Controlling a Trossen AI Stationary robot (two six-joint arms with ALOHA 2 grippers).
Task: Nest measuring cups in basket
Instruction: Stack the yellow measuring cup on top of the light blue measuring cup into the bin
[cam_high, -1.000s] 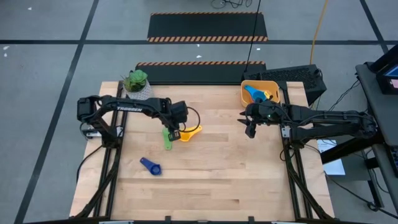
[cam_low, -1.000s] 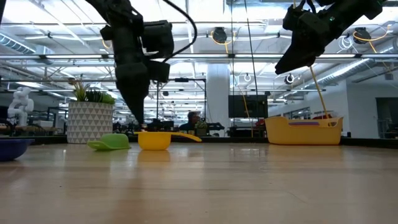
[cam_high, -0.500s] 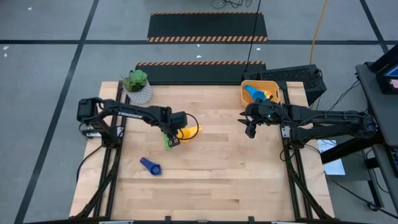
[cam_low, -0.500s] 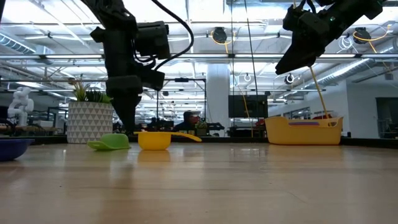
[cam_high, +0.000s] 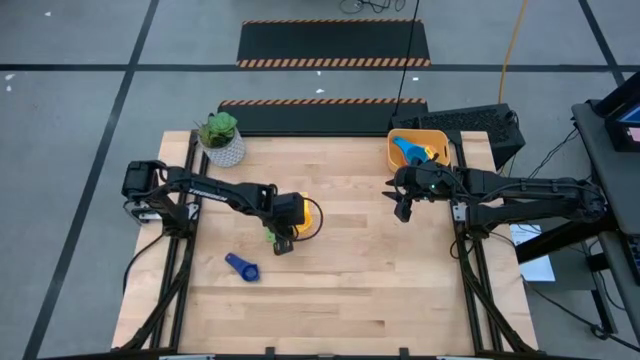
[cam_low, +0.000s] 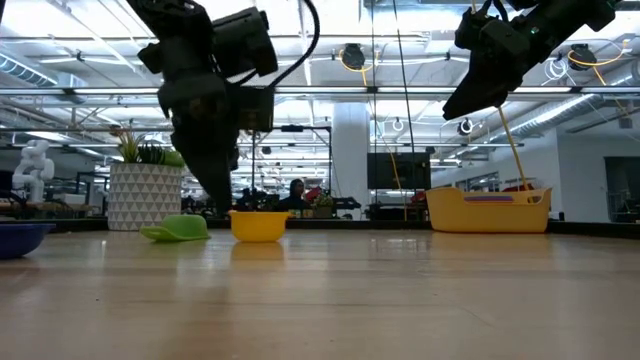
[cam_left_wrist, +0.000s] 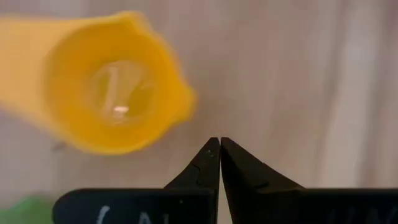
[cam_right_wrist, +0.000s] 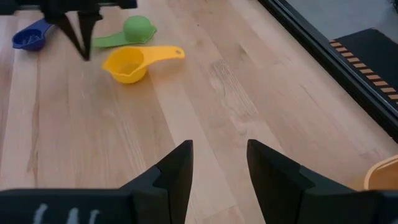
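Note:
The yellow measuring cup stands upright on the table, seen in the high view and the low view. The green cup lies mouth down to its left. A dark blue cup lies nearer the near edge. My left gripper is shut, pointing down, its tips low beside the yellow cup's rim and apart from it. The yellow-orange basket sits at the far right with blue cups inside. My right gripper is open in the air, in front of the basket.
A white pot with a green plant stands at the far left corner. Bare wooden table stretches between the two arms and toward the near edge. People and shelves show in the room behind the table.
My left gripper has moved toward the near edge and a little right, dropping beside the yellow cup. The yellow cup has shifted slightly right and turned about: its handle, which showed side-on in the low view, no longer shows there.

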